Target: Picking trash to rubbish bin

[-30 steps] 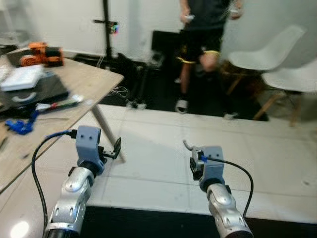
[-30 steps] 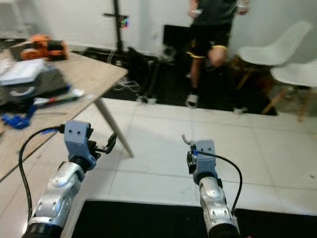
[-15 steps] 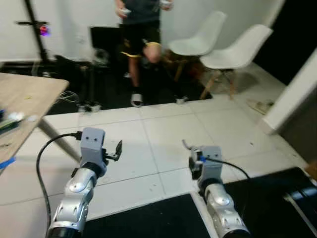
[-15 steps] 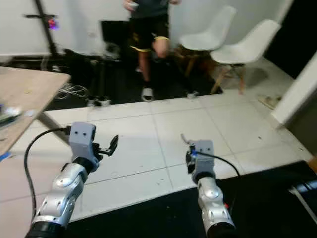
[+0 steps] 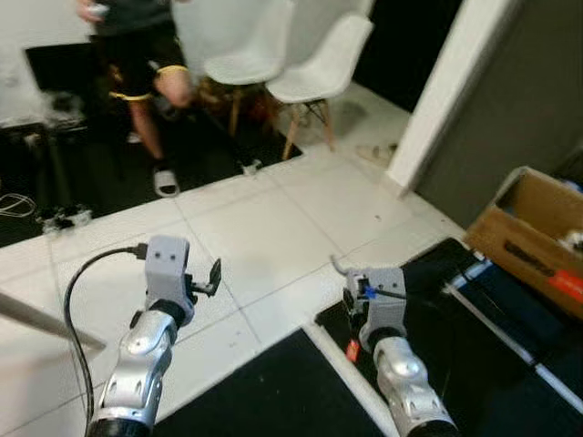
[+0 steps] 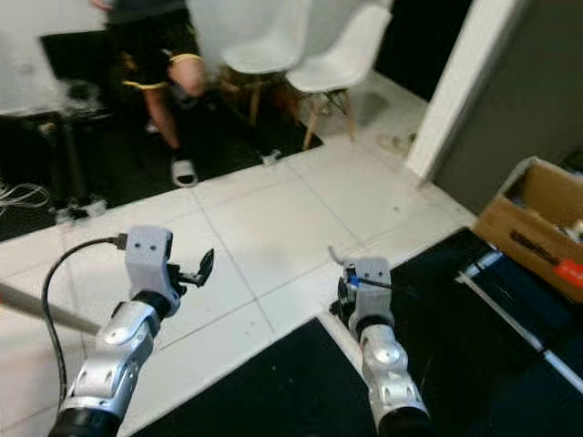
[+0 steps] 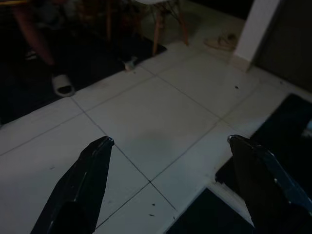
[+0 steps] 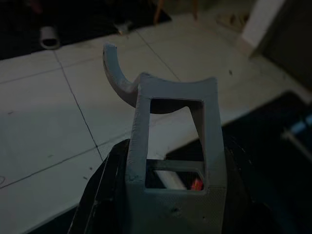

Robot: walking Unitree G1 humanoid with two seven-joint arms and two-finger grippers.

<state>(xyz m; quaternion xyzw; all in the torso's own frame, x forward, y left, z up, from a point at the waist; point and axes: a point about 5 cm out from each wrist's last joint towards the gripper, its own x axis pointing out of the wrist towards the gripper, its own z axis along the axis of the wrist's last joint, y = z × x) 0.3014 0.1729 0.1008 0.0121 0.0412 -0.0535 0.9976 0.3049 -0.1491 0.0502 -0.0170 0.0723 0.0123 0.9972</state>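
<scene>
searching phase, judging by both arms held out empty over white tiled floor [image 5: 273, 228] and black mats. left gripper [image 7: 170, 180] spread wide, ready; right gripper [image 5: 351, 284] fingers impossible to tell. no trash or rubbish bin identifiable; open brown cardboard box [image 5: 537, 232] well to the right.

Two chairs [image 5: 282, 55] at the back, a person [image 5: 137, 64] left of the chairs, a cardboard box [image 5: 533, 237] far right of the chairs, mats [image 5: 492, 337] in front of the box
</scene>
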